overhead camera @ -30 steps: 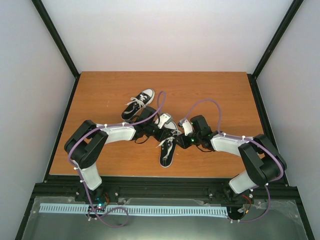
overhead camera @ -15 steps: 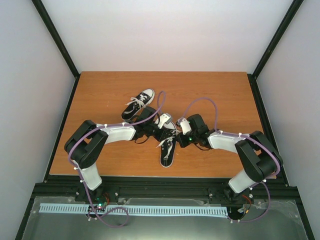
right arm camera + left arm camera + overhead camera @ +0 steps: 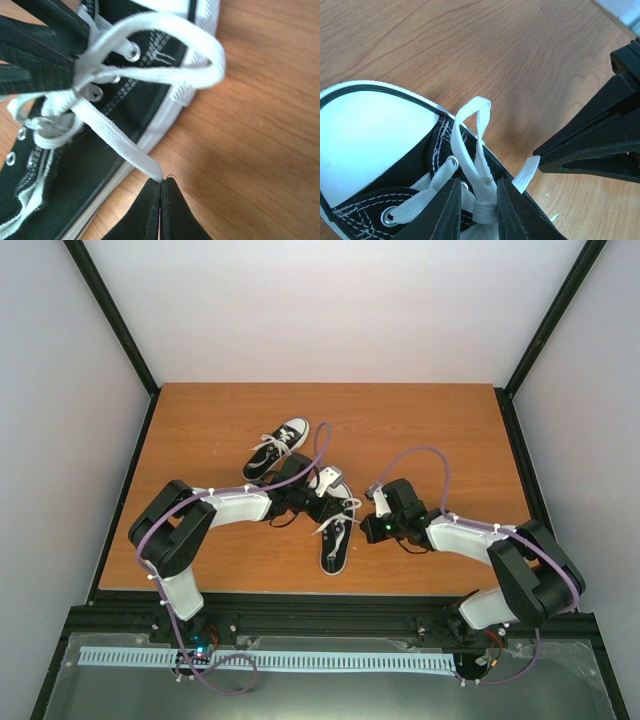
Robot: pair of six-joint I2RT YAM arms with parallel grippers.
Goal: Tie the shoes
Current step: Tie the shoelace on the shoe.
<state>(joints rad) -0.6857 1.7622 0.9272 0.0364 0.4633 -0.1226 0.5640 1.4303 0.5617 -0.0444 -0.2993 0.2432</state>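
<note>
**Progress.** On the tabletop (image 3: 200, 420), the far sneaker (image 3: 277, 448) lies at the left and close beside the left arm. Its laces look splayed and untied, though the overhead view is too small to confirm this.

The left gripper (image 3: 330, 506) is at the throat of the near sneaker (image 3: 336, 545), which lies at mid-table with its toe away from the arm bases. Its fingers (image 3: 445, 212) pinch the base of a single lace loop (image 3: 476, 120) standing up over the eyelets.

To the right, the right gripper (image 3: 365, 512) is low beside the same sneaker. Its fingers (image 3: 172, 215) are pressed together on the lace end (image 3: 150, 167), which runs taut from the crossing out over the sole.

Judgement: one loop is formed and one free end is under tension. No second loop or finished bow is visible. The near sneaker is part done and the far one appears not to have been started.

**View comparison.**
- **Overhead view:** the only one that shows both sneakers and where the arms are placed. The laces are unreadable in it.
- **Left wrist view:** shows the pinch at the loop's base, the white toe cap (image 3: 365, 135), and the opposing fingers on the lace tip.
- **Right wrist view:** shows the full run of the taut lace from the crossing and the loop arching over the sole edge. The left wrist view shows the loop too.
</note>
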